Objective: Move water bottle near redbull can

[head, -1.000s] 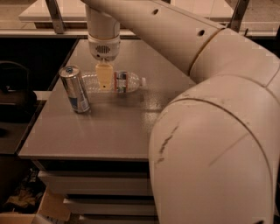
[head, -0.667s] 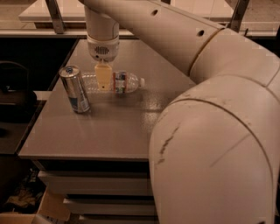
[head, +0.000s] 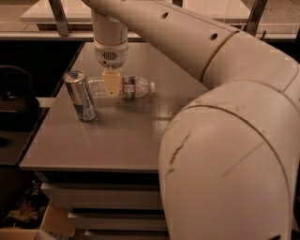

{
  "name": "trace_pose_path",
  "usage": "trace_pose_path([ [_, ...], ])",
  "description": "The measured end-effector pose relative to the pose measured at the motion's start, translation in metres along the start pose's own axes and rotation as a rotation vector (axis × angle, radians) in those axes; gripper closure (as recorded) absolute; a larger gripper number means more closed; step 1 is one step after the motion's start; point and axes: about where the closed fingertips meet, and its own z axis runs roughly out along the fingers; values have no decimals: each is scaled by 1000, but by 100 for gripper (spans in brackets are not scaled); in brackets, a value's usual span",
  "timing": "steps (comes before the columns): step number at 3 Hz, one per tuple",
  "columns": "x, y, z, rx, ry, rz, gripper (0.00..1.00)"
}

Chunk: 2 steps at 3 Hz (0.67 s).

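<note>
The water bottle (head: 131, 87) lies on its side on the grey table (head: 122, 136), white cap pointing right, its clear base end close to the redbull can. The redbull can (head: 80, 96) stands upright just left of the bottle, silver with blue panels and a pull-tab top. My gripper (head: 111, 83) hangs straight down from the arm's wrist (head: 110, 51) over the middle of the bottle, covering part of it, a little right of the can.
My large white arm (head: 234, 140) fills the right side of the view and hides the table's right part. The table's left edge (head: 44, 122) drops to a dark area. A pale counter (head: 70, 14) runs along the back.
</note>
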Motion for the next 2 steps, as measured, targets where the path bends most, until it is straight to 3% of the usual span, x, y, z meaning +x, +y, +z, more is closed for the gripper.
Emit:
trace_pose_path([
  [1,0,0,2,-5,0,-9,12],
  [2,1,0,2,-7,2,-17,0],
])
